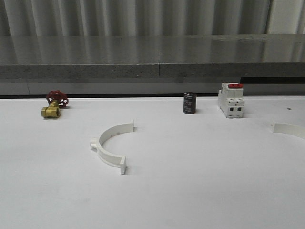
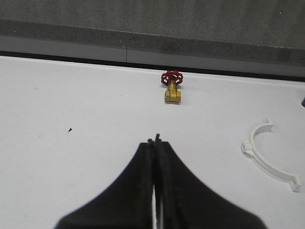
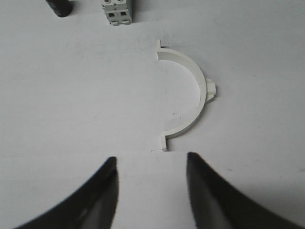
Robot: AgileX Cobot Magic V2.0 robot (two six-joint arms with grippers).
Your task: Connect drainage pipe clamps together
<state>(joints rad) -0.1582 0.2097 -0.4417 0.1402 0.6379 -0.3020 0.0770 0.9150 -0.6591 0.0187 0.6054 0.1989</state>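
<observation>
One white half-ring drainage pipe clamp point(image 1: 110, 145) lies on the white table left of centre, its open side facing right; the left wrist view has this clamp point(image 2: 268, 156) off to the side. The other clamp half point(image 1: 289, 130) lies at the table's right edge, partly cut off by the front view. In the right wrist view that half point(image 3: 188, 102) lies just beyond my right gripper point(image 3: 151, 162), which is open and empty, near the clamp's end tab. My left gripper point(image 2: 155, 141) is shut with nothing in it, above bare table.
A brass valve with a red handwheel point(image 1: 54, 105) sits at the back left. A black cylinder point(image 1: 189, 103) and a white breaker with a red switch point(image 1: 231, 100) stand at the back, right of centre. A grey ledge point(image 1: 152, 62) runs behind the table.
</observation>
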